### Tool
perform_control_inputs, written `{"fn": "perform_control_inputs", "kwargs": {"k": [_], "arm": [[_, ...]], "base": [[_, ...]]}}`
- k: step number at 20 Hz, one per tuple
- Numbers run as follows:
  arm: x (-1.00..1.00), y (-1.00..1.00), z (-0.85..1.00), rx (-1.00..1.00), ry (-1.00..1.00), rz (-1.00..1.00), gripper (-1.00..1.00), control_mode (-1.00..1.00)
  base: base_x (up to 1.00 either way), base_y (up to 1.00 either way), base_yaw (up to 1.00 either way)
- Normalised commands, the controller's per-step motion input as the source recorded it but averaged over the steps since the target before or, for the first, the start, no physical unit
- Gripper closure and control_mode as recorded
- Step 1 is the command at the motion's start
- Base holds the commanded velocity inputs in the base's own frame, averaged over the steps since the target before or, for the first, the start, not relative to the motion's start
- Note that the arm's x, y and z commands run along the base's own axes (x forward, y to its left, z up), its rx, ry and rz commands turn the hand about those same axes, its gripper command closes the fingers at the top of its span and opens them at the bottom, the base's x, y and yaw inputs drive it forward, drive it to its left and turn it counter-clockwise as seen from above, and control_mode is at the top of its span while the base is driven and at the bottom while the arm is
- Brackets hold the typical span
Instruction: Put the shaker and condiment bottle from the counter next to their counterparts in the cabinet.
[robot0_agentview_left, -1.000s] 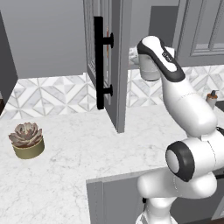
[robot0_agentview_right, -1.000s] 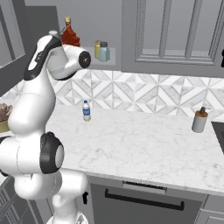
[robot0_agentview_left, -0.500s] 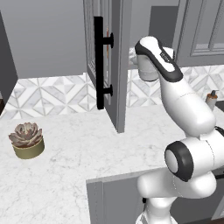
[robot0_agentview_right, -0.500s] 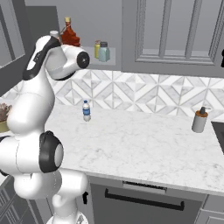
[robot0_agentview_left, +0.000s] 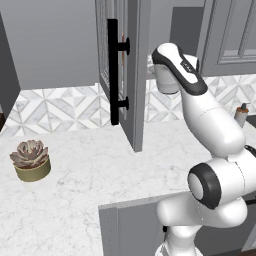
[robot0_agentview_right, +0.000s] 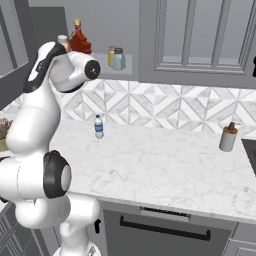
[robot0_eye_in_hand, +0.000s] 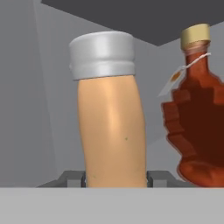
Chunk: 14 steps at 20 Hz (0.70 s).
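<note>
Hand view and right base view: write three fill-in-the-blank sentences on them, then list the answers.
1. The shaker in the gripper has a ___ cap.
2. The bottle beside it is dark ___.
3. On the counter, the water bottle stands ___.
Answers: silver; red; upright.

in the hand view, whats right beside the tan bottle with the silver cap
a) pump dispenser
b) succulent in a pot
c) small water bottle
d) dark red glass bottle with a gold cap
d: the dark red bottle stands just right of the tan bottle, inside the cabinet.
</note>
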Motion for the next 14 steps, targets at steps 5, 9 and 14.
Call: {"fn": "perform_control_inputs", "kwargs": {"k": [5, 9, 14], "arm": [[0.0, 0.0, 0.0, 0.0, 0.0, -0.03, 1.0, -1.0], [0.0, 0.0, 0.0, 0.0, 0.0, -0.03, 1.0, -1.0], [0.0, 0.01, -0.04, 0.0, 0.0, -0.03, 1.0, -1.0]], "base": [[0.0, 0.0, 0.0], [0.0, 0.0, 0.0], [0.0, 0.0, 0.0]]}}
